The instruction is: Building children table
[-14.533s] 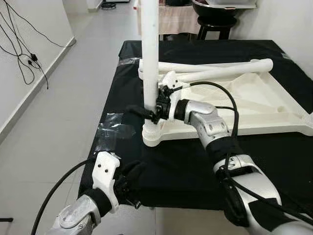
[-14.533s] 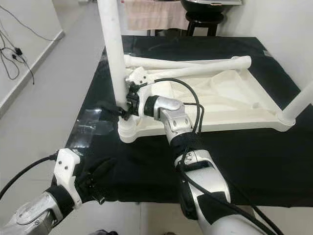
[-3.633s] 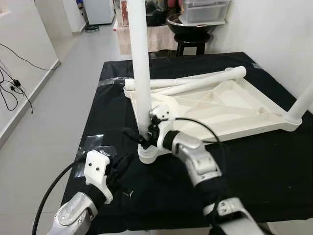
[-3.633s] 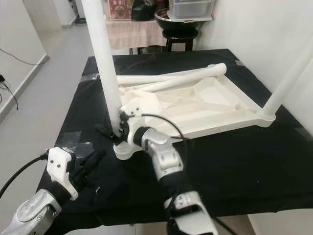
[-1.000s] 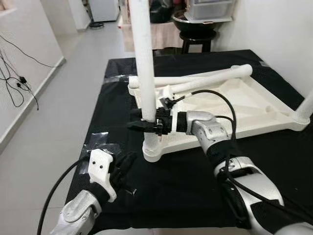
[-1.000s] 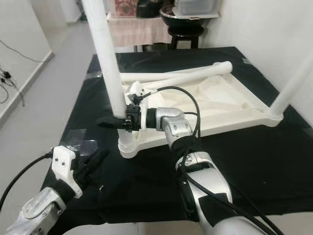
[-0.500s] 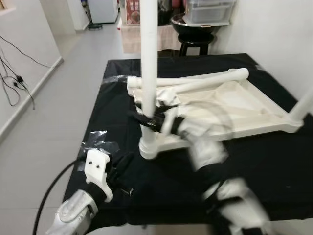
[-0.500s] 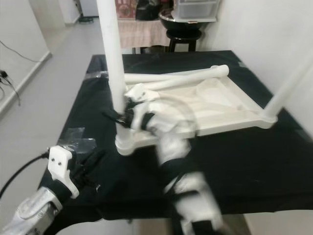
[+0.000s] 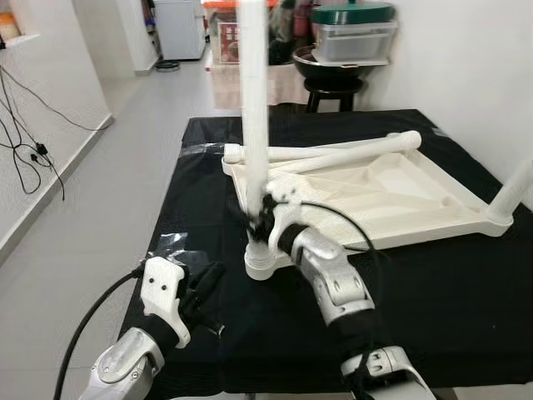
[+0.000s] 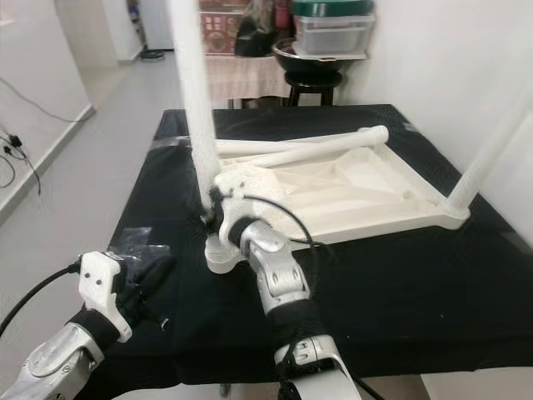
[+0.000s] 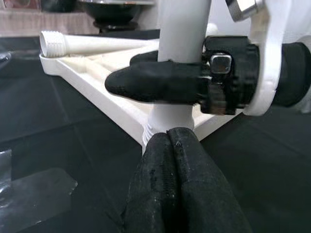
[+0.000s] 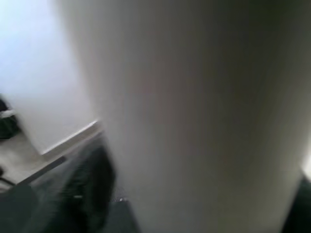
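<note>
Silver jointed metal arms (image 9: 331,279), white plastic wrist mounts (image 9: 164,293), long black rubbery fingers (image 11: 182,189), looping black cables (image 9: 90,325).

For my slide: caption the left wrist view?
Right hand grips upright white table leg; left hand shut, nearby.

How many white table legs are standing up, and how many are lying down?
Standing legs: 2
Lying legs: 2
Total: 4

Head cams look down; wrists near leg (image 9: 254,125).
</note>
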Motion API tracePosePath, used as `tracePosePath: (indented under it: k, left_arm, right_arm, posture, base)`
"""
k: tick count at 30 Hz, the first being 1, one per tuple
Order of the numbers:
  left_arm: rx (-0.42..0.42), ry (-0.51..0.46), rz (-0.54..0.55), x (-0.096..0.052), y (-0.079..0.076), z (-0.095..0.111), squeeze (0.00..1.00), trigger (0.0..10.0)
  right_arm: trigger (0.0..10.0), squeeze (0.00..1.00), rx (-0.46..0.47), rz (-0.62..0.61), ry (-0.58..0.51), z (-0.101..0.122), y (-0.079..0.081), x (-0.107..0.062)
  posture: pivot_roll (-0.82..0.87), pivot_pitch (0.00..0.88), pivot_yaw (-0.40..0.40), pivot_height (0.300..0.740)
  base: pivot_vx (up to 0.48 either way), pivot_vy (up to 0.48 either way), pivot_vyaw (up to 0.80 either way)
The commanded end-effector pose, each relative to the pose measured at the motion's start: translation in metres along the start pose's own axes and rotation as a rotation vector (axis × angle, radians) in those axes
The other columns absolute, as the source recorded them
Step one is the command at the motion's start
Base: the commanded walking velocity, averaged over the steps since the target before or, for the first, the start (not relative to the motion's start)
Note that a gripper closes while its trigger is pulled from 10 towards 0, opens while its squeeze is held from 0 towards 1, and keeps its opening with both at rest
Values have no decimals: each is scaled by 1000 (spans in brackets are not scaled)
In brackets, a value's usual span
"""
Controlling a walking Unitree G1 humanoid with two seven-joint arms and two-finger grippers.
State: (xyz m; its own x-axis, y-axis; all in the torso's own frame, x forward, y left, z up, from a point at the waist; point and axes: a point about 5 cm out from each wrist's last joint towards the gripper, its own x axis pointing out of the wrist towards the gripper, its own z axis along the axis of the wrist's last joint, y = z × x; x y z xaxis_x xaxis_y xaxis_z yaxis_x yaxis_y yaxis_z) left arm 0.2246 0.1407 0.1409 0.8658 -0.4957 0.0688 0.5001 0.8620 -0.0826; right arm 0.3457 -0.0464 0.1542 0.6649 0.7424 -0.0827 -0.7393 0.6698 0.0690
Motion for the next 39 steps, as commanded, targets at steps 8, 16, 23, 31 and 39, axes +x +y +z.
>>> tracePosePath:
  k: [8, 16, 23, 31, 39]
  left_arm:
    - [-7, 0, 2, 2, -1, -2, 0, 10000]
    - [-12, -1, 2, 2, -3, -2, 0, 10000]
    - [-17, -4, 2, 2, -3, -2, 0, 10000]
    - [-19, -5, -1, 2, -4, -1, 0, 10000]
    - [-18, -6, 1, -2, -2, 1, 0, 10000]
  right_arm:
    - [10000, 184, -103, 409, -52, 51, -11, 5]
    - [10000, 0, -53, 620, 9, 61, -17, 4]
    - [0, 0, -24, 631, 0, 63, -20, 4]
    - [0, 0, -32, 589, -37, 59, -30, -2]
    - [0, 0, -19, -148, -110, 40, -53, -13]
  posture:
    - [-23, 47, 3, 740]
    - [-4, 51, -2, 740]
    - [-6, 56, -3, 740]
    - [-10, 58, 2, 740]
    - [-30, 86, -2, 740]
  base:
    - [0, 0, 0]
    - [0, 0, 0]
    - [0, 0, 0]
    - [0, 0, 0]
    - [0, 0, 0]
